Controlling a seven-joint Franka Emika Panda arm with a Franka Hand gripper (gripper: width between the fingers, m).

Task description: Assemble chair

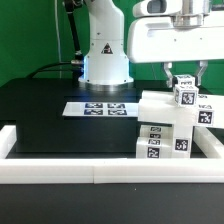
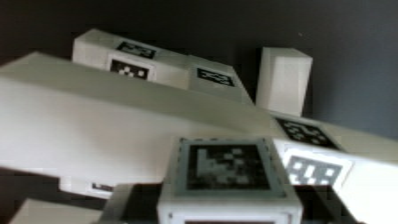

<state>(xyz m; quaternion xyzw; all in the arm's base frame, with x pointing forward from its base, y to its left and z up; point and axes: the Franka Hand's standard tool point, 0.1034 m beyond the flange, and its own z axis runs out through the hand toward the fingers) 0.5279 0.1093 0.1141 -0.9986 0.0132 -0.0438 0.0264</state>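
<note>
A small white cube (image 1: pixel 186 96) with black-and-white tags is caught between my gripper's (image 1: pixel 186 86) two fingers, just above the stacked white chair pieces (image 1: pixel 165 130) at the exterior view's right. The gripper is shut on the cube. In the wrist view the cube (image 2: pixel 226 165) fills the space between the dark fingers (image 2: pixel 135 198). Beyond it lie a broad white slab (image 2: pixel 107 100), the end of a border rail and tagged blocks (image 2: pixel 160 58). Whether the cube touches the piece under it I cannot tell.
The marker board (image 1: pixel 100 108) lies flat on the black table in front of the robot base (image 1: pixel 105 60). A long white border rail (image 1: pixel 100 168) runs along the front, with a side rail running back at the exterior view's left (image 1: pixel 8 140).
</note>
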